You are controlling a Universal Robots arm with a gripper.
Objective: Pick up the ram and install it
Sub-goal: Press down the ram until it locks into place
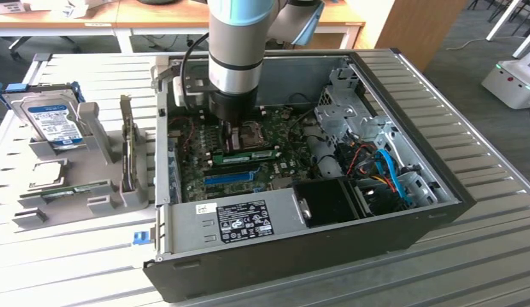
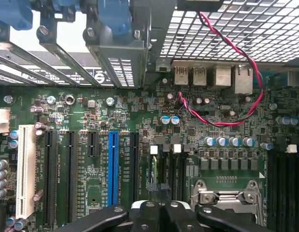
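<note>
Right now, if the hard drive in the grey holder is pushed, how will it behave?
The hard drive looks like a rigid metal box, probably heavy for its size. It stands upright in the grey holder, so a push would likely rock it, not slide it.

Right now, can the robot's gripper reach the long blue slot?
Probably yes. The gripper hangs inside the open case, close to the blue slot, and nothing covers that slot.

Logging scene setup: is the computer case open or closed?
Open: the computer case has no side panel on, and its motherboard lies exposed.
</note>
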